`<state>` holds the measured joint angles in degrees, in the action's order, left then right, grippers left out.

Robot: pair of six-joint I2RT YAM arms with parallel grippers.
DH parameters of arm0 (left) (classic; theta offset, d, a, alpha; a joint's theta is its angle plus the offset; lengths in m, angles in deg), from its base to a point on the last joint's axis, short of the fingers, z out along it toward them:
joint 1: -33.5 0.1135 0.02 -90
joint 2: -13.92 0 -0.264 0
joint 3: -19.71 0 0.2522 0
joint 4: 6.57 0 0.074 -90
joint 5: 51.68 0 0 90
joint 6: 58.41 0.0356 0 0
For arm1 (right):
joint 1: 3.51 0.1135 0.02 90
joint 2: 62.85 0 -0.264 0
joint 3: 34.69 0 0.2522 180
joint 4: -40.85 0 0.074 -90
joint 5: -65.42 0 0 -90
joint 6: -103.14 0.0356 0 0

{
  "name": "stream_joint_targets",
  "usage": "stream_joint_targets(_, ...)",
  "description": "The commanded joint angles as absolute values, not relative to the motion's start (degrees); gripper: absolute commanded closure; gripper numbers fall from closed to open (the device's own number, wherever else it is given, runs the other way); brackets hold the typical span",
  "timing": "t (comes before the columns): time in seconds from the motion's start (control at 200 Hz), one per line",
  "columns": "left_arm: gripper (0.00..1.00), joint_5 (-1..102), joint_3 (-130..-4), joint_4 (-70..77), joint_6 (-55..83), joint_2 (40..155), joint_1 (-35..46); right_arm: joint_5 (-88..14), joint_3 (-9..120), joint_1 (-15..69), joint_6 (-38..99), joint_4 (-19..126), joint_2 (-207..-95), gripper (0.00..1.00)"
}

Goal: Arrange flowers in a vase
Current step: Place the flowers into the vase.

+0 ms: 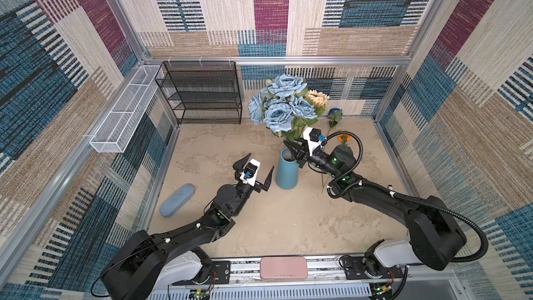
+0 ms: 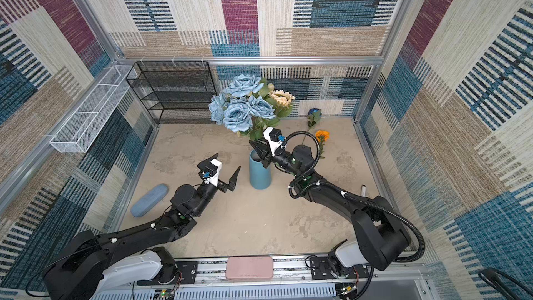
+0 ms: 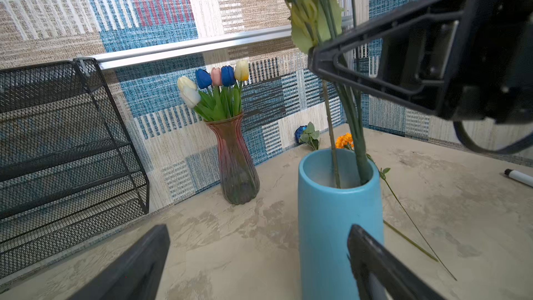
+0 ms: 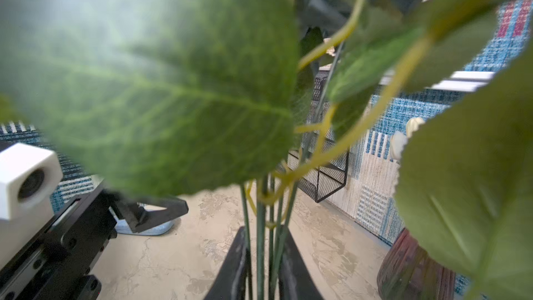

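Note:
A pale blue rose bunch (image 1: 284,102) and a cream sunflower (image 1: 317,98) stand with their stems in the blue vase (image 1: 287,173) at mid-table. My right gripper (image 1: 292,147) hovers just over the vase rim. Its jaws are narrowly parted, with the green stems (image 4: 261,226) loose between them. My left gripper (image 1: 261,161) is wide open and empty, just left of the vase (image 3: 331,226). A deep blue rose (image 1: 334,112) and an orange bloom (image 1: 343,138) lie on the table behind the right arm. Tulips (image 3: 215,82) fill a red glass vase (image 3: 236,163) at the back wall.
A black mesh shelf (image 1: 202,93) stands at the back left, with a white wire basket (image 1: 124,111) on the left wall. A blue-grey case (image 1: 177,200) lies at the left, a pink case (image 1: 284,266) on the front rail, and a marker (image 2: 364,190) at the right.

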<state>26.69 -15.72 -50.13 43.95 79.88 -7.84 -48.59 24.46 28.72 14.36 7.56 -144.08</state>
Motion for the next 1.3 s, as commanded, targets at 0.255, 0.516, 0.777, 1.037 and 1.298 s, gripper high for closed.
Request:
stream_joint_targets(0.255,0.01,27.8,-18.4,-48.5,45.6,79.8,-7.8,-50.0,24.3,28.8,11.9,8.0,-141.7,0.6)
stream_joint_targets(0.516,0.01,28.0,-18.8,-48.3,45.7,79.8,-7.8,-51.3,22.8,28.8,11.0,7.2,-137.6,0.41)
stream_joint_targets(0.777,0.01,27.8,-18.2,-46.8,46.3,78.1,-7.8,-44.3,20.1,28.8,7.4,12.1,-130.7,0.32)
stream_joint_targets(1.037,0.01,28.8,-18.3,-46.0,46.5,78.0,-7.8,-43.2,23.9,28.8,7.0,21.5,-132.4,0.32)
stream_joint_targets(1.298,0.01,29.4,-18.3,-46.5,45.4,78.2,-7.8,-50.9,34.8,30.7,4.9,32.1,-142.9,0.4)
